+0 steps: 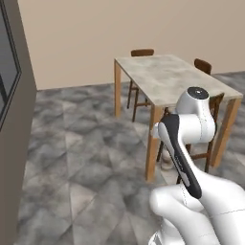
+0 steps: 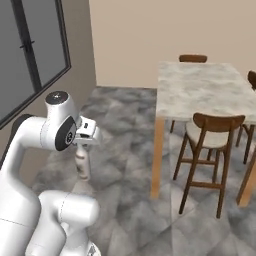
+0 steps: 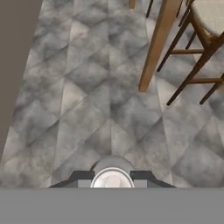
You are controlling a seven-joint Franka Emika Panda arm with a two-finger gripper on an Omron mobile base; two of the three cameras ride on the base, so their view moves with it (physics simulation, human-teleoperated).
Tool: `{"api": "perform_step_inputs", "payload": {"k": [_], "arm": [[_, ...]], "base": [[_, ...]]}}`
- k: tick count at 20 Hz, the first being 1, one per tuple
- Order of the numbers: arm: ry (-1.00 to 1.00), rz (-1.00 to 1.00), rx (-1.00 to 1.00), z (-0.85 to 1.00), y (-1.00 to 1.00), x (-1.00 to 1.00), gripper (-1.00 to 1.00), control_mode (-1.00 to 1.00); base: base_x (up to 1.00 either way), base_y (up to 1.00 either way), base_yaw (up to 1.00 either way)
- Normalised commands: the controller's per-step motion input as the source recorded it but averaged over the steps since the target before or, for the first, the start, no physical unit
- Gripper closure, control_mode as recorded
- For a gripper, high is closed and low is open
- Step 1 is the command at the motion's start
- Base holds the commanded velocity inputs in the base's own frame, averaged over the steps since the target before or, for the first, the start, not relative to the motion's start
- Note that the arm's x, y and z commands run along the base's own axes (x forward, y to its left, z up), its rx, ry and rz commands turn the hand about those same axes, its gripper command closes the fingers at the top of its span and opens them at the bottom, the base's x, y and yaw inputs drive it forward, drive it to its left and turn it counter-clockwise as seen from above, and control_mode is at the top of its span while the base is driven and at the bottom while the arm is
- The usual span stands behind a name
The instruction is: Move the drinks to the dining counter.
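We saw the gripper (image 2: pixel 84 142) closed on the neck of a bottle (image 2: pixel 83 166), which hung upright below it, above the grey floor (image 1: pixel 86 158). In the hand view the bottle (image 3: pixel 113 177) showed from above as a whitish round top clamped between the two dark fingertips (image 3: pixel 83 176).

The dining counter (image 1: pixel 167 76) stood ahead and to the right, apart from the bottle, and its marble top was bare. Its near corner leg (image 3: pixel 157 43) was the closest edge to the gripper. Open floor lay between the bottle and that leg. A stool (image 2: pixel 210 150) stood tucked at the counter's near side, and further chairs (image 1: pixel 142 53) stood at its far end. A wall with a dark window (image 2: pixel 35 50) bounded the left side.
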Motion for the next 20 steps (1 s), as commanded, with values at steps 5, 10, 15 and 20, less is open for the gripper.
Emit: {"api": "perform_step_inputs", "payload": {"k": [5,10,15,20], "arm": [[0.00,0.00,0.00,0.00,0.00,0.00,1.00,1.00],[0.00,0.00,0.00,0.00,0.00,0.00,1.00,1.00],[0.00,0.00,0.00,0.00,0.00,0.00,1.00,1.00],[0.00,0.00,0.00,0.00,0.00,0.00,1.00,1.00]], "base": [[1.00,0.16,-0.01],[1.00,0.39,-0.02],[1.00,0.49,-0.01],[1.00,0.68,-0.04]]}}
